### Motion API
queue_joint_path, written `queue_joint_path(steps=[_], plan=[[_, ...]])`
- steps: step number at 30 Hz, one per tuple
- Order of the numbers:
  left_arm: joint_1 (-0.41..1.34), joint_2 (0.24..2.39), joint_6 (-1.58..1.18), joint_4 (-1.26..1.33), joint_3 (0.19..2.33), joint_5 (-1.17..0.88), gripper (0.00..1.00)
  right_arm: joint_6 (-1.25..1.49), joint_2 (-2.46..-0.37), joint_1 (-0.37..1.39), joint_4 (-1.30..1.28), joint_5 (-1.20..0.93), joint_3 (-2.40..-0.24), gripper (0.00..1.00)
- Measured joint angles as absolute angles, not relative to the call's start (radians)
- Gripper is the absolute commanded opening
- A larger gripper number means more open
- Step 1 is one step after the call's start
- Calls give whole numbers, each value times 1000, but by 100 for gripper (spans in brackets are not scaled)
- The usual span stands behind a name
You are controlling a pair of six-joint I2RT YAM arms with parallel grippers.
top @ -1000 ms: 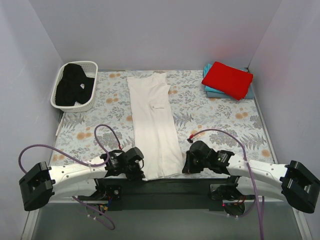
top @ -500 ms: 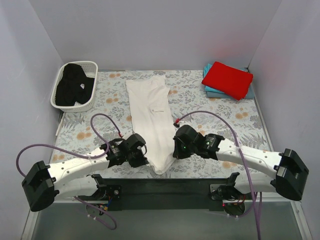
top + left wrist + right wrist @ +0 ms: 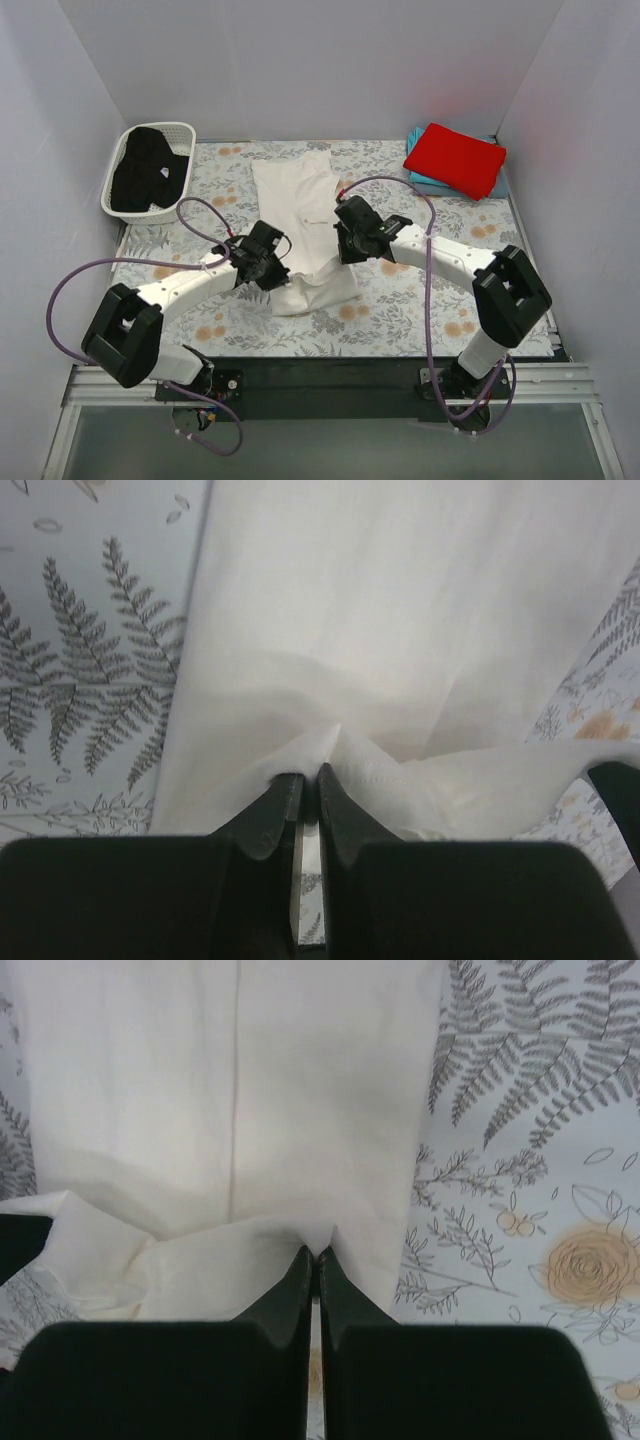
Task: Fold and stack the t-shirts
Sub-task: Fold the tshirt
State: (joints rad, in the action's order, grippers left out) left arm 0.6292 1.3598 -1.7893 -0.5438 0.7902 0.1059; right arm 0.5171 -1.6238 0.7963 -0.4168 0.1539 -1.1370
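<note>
The white t-shirt [image 3: 298, 205] lies as a long narrow strip down the middle of the floral cloth, its near end lifted and doubled back. My left gripper [image 3: 272, 266] is shut on the hem at the strip's left edge [image 3: 311, 772]. My right gripper [image 3: 342, 238] is shut on the hem at the right edge [image 3: 318, 1254]. The slack cloth [image 3: 312, 288] sags between and below them. A red t-shirt [image 3: 455, 159] lies folded on a teal one [image 3: 428, 185] at the far right. The black t-shirt [image 3: 145, 177] is bunched in the basket.
The white lattice basket [image 3: 182, 131] stands at the far left corner. The floral table cloth [image 3: 430, 300] covers the table. Purple cables [image 3: 205, 212] loop over both arms. Grey walls close in the left, back and right sides.
Both grippers have carried the white shirt's near hem away from the table's near edge toward the middle, folding the lower part up over itself. The arms have stretched forward.
</note>
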Motion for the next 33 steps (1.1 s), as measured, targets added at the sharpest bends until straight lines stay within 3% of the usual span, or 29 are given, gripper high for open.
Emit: queue_joint_path(steps=[18,33], plan=[[403,1618,-1710,-434,984,90,0,456,-1927,592,-301,23,-1436,1],[304,1740,-1663,-409,1117,44,0,466,-2009,527,-266,-91,-1502,1]])
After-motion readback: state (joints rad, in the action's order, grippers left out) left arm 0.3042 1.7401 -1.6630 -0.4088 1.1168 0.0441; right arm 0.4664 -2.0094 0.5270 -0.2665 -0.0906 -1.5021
